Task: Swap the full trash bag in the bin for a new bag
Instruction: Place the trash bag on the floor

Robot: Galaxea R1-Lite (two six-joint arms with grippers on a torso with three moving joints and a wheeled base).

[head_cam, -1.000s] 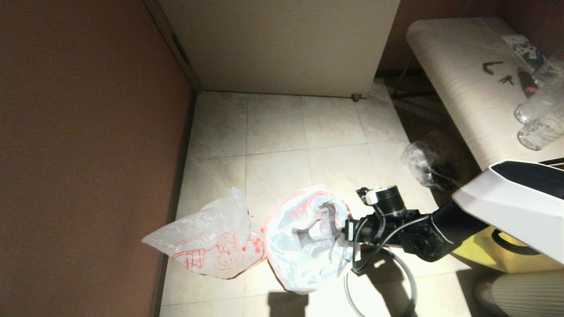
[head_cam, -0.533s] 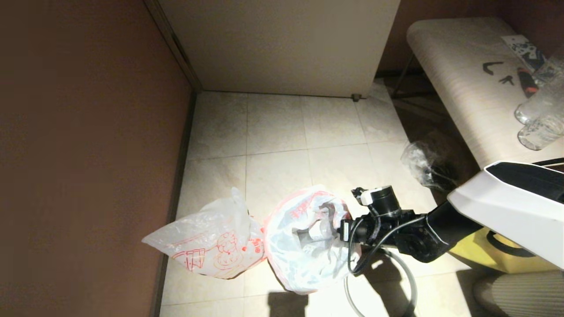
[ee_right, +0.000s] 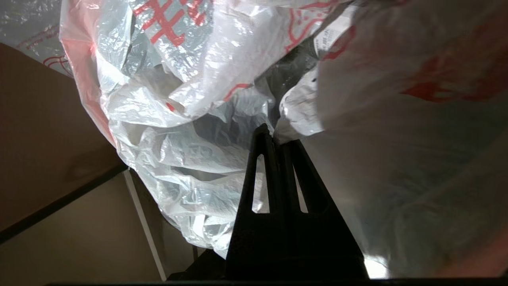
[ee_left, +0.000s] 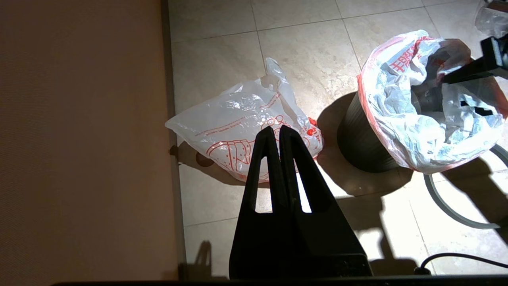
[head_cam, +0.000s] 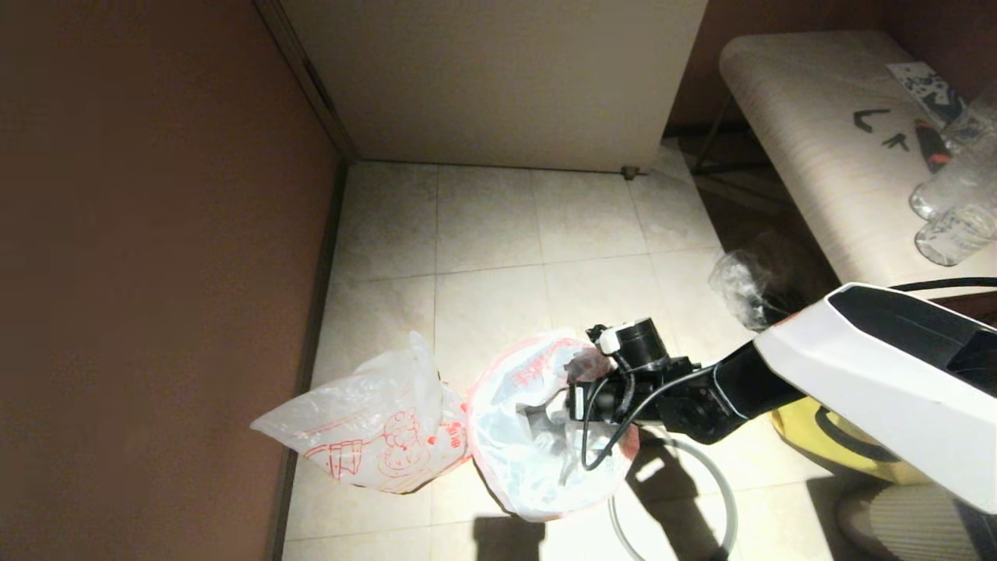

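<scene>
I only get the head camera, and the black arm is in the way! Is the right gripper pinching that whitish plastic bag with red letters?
Observer: The right gripper is shut, with its tips among the crumpled folds inside the whitish plastic bag with red letters. I cannot tell whether any plastic is pinched.
Operator: Where's the bin? I only see bag!
Observer: The small round black bin stands under that bag. The bag's pink-red top edge is folded over its rim.
Operator: And the other arm?
Observer: The left gripper is shut and empty. It hangs above the floor, pointing toward the translucent plastic bag with the red cartoon drawing.
</scene>
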